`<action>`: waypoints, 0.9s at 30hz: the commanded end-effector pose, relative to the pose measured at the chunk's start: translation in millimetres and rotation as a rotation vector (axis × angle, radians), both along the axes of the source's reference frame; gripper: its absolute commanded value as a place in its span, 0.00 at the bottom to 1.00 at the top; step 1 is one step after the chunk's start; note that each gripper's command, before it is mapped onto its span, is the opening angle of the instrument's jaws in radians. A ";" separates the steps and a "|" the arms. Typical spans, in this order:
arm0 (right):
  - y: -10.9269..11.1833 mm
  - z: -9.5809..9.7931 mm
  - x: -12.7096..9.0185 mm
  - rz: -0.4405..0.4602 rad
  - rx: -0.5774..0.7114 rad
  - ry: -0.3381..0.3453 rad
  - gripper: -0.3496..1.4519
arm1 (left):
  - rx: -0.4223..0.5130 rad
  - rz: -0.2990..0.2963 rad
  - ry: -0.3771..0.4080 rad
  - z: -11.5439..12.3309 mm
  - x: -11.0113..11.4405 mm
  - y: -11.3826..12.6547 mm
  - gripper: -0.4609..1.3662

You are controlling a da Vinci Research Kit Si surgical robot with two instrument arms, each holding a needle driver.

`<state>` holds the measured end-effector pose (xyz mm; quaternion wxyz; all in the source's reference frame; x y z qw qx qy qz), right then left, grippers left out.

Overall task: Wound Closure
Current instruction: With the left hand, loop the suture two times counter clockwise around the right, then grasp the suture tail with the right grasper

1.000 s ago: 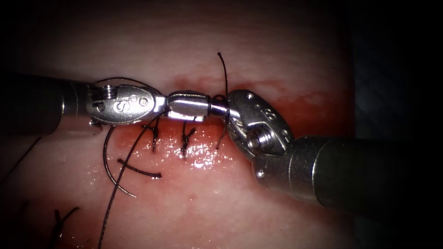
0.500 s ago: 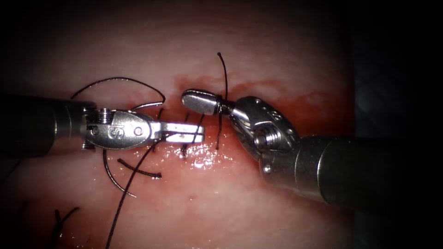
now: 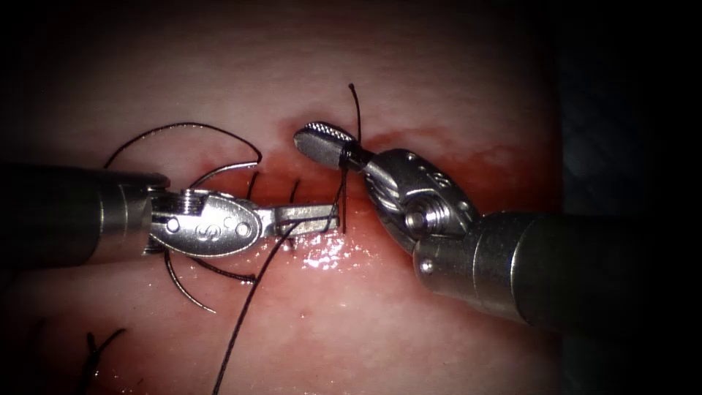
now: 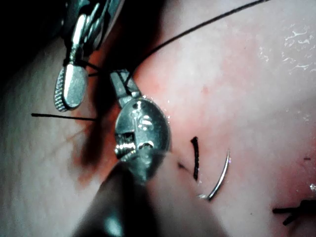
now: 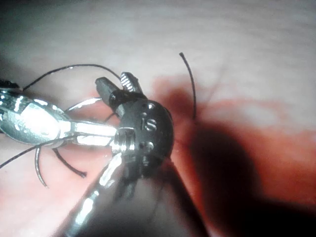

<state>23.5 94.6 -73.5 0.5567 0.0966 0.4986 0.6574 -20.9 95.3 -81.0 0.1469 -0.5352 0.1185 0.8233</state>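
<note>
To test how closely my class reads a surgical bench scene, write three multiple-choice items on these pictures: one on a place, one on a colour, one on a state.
1. Where is the needle?
A. gripped in jaws
B. lying free on the tissue
C. driven into the cut

2. What colour is the thread?
A. white
B. dark
C. green

3. How are the right hand jaws?
A. open
B. shut on the needle
C. shut on tissue

1 B: it rests unheld at the endoscope view's left.
2 B: it looks near-black against the pink surface.
3 A: they stand apart, thread looped round them, while the left hand is shut on the thread.
</note>
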 end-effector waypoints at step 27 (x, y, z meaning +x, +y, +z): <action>-0.4 1.7 -3.4 0.036 0.037 -0.259 0.78 | -0.020 0.010 0.036 -0.9 -1.0 0.0 0.06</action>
